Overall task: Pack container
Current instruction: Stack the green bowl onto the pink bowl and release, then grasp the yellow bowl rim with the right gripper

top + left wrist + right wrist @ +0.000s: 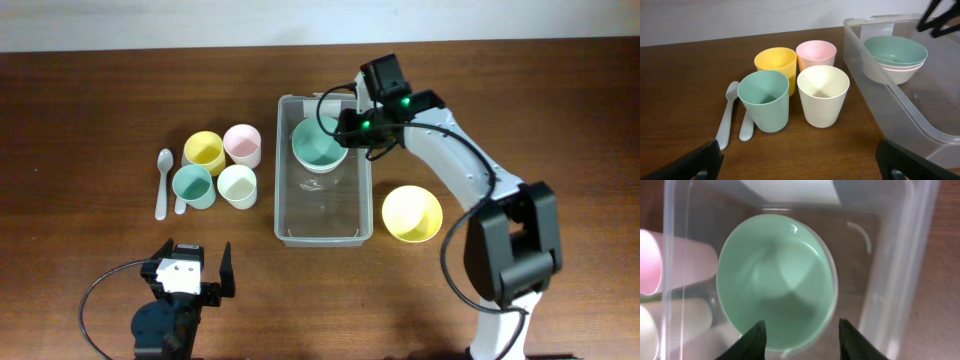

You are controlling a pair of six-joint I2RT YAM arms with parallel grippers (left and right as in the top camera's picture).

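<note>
The left jaws (800,172) are wide open and hold nothing. They sit well above the table (90,120). Out in front of them, a bit to the left, two spoons (726,120) lie side by side. Right in front stand four cups close together: green (764,100) and cream (823,95) nearer the jaws, yellow (776,61) and pink (816,52) behind.

In front of the left jaws and off to their right is the clear box (283,170). Its long side runs away from the robot, front to back. A short end with a white label (790,190) points away from the robot.

The right jaws (802,342) are open too, up over the far end of the box. Under them a green bowl (775,280) sits in the box, inside a pale bowl (892,74). The green bowl's rim is below the gap between the fingers. I cannot tell if they touch it.

A yellow bowl (412,213) sits on the table outside the box, back toward the robot from the right jaws.
</note>
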